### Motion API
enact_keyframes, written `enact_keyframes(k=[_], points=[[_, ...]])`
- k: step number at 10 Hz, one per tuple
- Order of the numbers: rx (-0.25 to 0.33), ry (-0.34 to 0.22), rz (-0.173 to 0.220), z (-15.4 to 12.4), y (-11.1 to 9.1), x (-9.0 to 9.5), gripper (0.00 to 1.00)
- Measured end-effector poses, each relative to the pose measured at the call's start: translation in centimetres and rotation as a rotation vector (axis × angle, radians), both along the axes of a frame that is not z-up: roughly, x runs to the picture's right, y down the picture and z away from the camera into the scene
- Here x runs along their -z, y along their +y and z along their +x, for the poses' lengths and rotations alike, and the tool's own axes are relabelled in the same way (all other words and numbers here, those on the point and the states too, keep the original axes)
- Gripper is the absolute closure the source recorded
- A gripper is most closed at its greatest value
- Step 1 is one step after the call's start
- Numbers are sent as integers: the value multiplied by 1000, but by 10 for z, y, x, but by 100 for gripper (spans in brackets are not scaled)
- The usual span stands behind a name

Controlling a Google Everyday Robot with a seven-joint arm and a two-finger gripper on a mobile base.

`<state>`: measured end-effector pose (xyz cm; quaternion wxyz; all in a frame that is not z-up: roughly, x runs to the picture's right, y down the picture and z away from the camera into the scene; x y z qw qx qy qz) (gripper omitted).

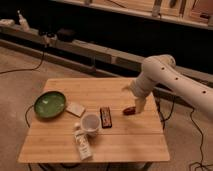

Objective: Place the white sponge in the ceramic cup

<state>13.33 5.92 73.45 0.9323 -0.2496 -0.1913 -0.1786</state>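
reach phase: gripper on the right of the table, sponge not yet taken

gripper (139,104) hangs well above the right side of the wooden table (115,90), looking close to a small red object (129,111) from this view. whether it is open or closed cannot be told, and nothing can be made out in its hold. white sponge (76,108) lies flat on the table just beside the green plate (50,104), near but apart from the ceramic cup (90,124), which stands upright. a dark rectangular object (105,117) lies just right of the cup, and a white carton (82,145) lies close in front of it.

step in hand, as judged: travel to the sponge. the arm (160,75) should cross leftward high enough to clear the dark object and the cup, then descend from above and pinch the thin pad by opposite edges, clear of the plate rim. the pad looks about as wide as the cup mouth, so it may need to go in tilted.

hard to make out: the gripper tip against the arm, what the red and dark objects are, and the inside of the cup. the arm is cut off at the right edge.
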Motion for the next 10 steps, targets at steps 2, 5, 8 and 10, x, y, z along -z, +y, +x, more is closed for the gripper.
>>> enact_keyframes(k=[2, 5, 8, 10], points=[[72, -64, 60, -28, -12, -4, 22], [177, -203, 186, -59, -21, -4, 22], [196, -230, 210, -64, -20, -4, 22], [195, -231, 208, -63, -20, -4, 22]])
